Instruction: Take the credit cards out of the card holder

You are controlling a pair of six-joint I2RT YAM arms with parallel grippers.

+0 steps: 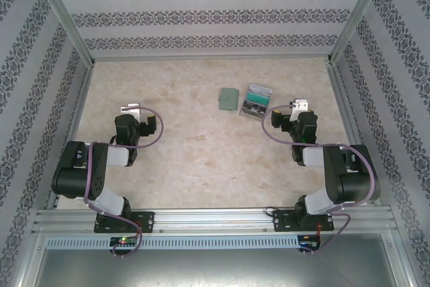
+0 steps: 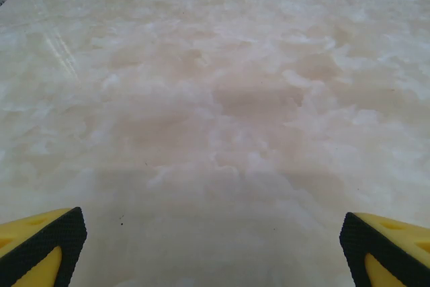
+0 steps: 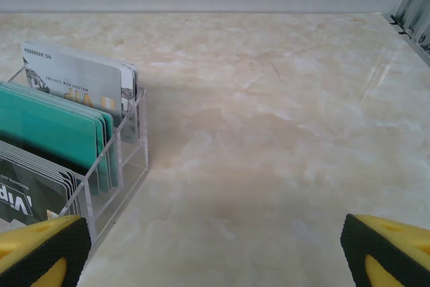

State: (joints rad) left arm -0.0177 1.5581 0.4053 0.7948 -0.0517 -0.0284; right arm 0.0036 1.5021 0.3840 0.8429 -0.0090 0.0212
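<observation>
The clear acrylic card holder (image 1: 256, 101) stands on the table at the back right of centre. In the right wrist view its transparent wall (image 3: 127, 159) is at the left, with credit cards upright in its slots: silvery ones (image 3: 74, 82) at the far end, teal-green ones (image 3: 47, 129) in the middle, grey ones (image 3: 30, 189) nearest. My right gripper (image 1: 289, 109) (image 3: 215, 253) is open just right of the holder, nothing between its yellow fingertips (image 3: 47, 250). My left gripper (image 1: 131, 111) (image 2: 213, 250) is open over bare table, far left of the holder.
A plain grey-green bifold (image 1: 229, 99) lies flat just left of the holder. Patterned walls and metal frame posts (image 1: 346, 28) enclose the marbled table (image 1: 188, 152) on three sides. A rail (image 1: 215, 218) carries both arm bases at the near edge.
</observation>
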